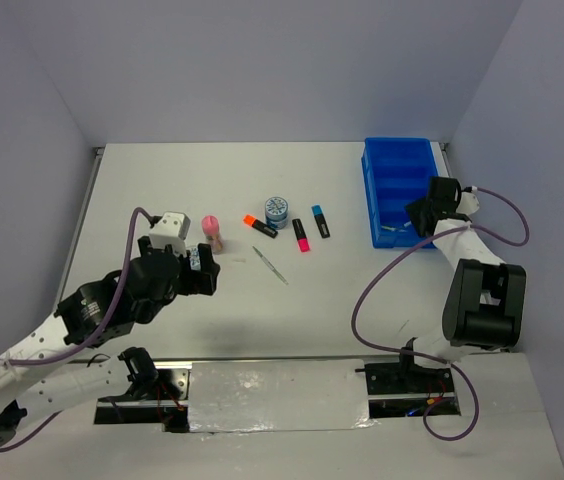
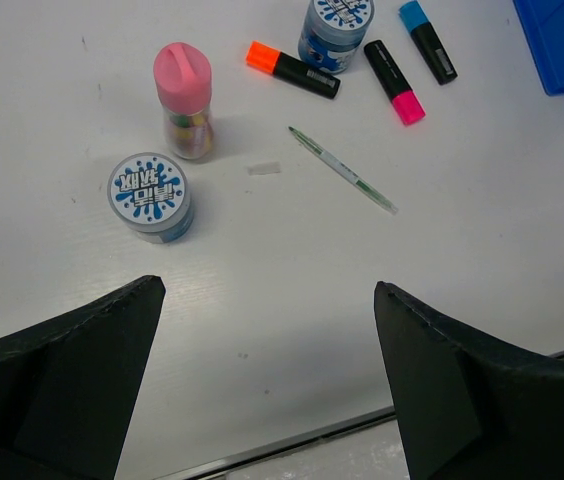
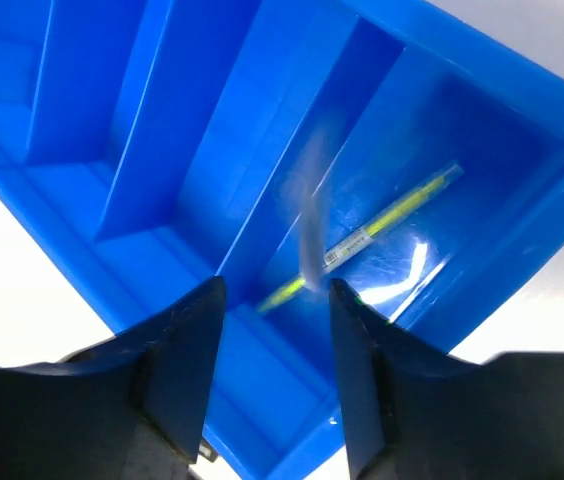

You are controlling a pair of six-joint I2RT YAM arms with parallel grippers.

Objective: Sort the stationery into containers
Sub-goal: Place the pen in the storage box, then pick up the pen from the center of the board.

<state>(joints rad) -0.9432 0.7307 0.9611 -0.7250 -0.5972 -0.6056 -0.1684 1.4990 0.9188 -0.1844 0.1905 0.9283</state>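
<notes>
The right gripper (image 3: 277, 300) hangs over the near end compartment of the blue tray (image 3: 92, 150), fingers apart. In that compartment lies a thin clear pen (image 3: 387, 222) with a yellow-green core, slanted across the floor (a pale streak (image 3: 310, 235) above it is too blurred to name). Well left of the tray, the left gripper (image 2: 267, 290) stands spread wide near a blue-white tub (image 2: 150, 195) and a pink-capped bottle (image 2: 184, 95).
</notes>
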